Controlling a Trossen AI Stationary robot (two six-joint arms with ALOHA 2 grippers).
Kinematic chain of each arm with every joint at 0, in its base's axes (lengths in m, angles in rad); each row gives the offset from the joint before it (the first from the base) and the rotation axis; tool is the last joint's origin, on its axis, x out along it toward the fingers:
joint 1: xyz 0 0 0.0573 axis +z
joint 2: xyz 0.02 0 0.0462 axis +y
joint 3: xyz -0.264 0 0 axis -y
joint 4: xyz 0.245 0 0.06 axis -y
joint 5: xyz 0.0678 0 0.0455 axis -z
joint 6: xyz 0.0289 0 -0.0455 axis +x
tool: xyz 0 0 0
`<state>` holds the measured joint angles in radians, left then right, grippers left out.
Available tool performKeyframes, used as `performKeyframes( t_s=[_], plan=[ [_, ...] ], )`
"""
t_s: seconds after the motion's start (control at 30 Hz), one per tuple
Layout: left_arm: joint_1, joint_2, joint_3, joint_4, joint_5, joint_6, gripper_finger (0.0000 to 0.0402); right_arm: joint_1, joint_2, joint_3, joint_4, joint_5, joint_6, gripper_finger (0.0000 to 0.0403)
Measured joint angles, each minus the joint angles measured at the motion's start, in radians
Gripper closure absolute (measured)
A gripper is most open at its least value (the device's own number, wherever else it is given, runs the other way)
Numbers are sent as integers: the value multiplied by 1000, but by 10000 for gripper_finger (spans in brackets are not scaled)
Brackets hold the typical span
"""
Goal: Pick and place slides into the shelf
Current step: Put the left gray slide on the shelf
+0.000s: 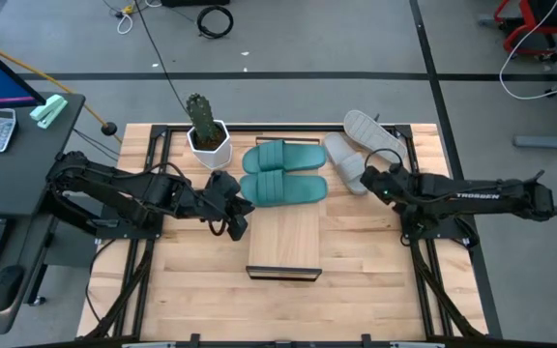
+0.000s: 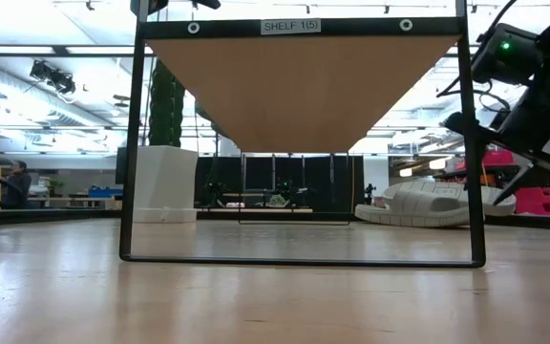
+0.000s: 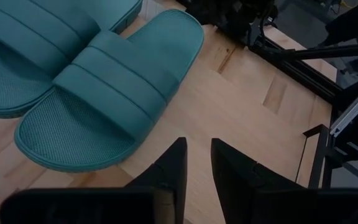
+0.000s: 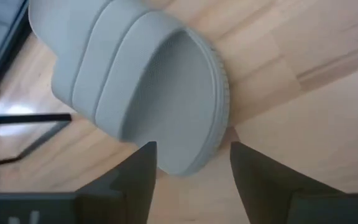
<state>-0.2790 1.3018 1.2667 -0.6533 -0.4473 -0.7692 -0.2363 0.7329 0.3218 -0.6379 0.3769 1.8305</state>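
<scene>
- Left gripper point(image 3: 196, 163): jaws a narrow gap apart, holding nothing, above bare tabletop point(image 3: 253, 118) just beside the nearer teal slide point(image 3: 107, 93).
- Right gripper point(image 4: 191, 163): jaws wide apart, straddling the rounded end of a grey slide point(image 4: 138, 81); contact cannot be told.
- Teal slides point(image 1: 283, 172): a pair lying side by side and flat at the far end of the shelf point(image 1: 284, 242). Foam, wide ribbed strap, fine dotted footbed.
- Grey slides point(image 1: 361, 145): near the right arm, one overlapping the other; ridged sole rim, ribbed strap.
- Shelf: light-wood board in a thin black frame, at the tabletop's middle.
- Potted cactus point(image 1: 206, 130): white pot, beside the teal slides.
</scene>
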Motion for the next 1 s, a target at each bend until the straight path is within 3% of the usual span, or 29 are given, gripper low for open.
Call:
performKeyframes(
  t_s=[0.17, 0.5, 0.7, 1.0],
  plan=[
    [0, 0, 0, 0, 0, 7, 323, 47, 52, 0, -3, 73, 120, 175],
    [0, 0, 0, 0, 4, 20, 324, 114, 201, 0, 34, 149, 312, 183],
    [0, 0, 0, 0, 17, 22, 325, 115, 284, 0, 112, 205, 326, 188],
    [0, 0, 0, 0, 33, 22, 327, 114, 417, 0, 197, 200, 351, 189]
  ],
)
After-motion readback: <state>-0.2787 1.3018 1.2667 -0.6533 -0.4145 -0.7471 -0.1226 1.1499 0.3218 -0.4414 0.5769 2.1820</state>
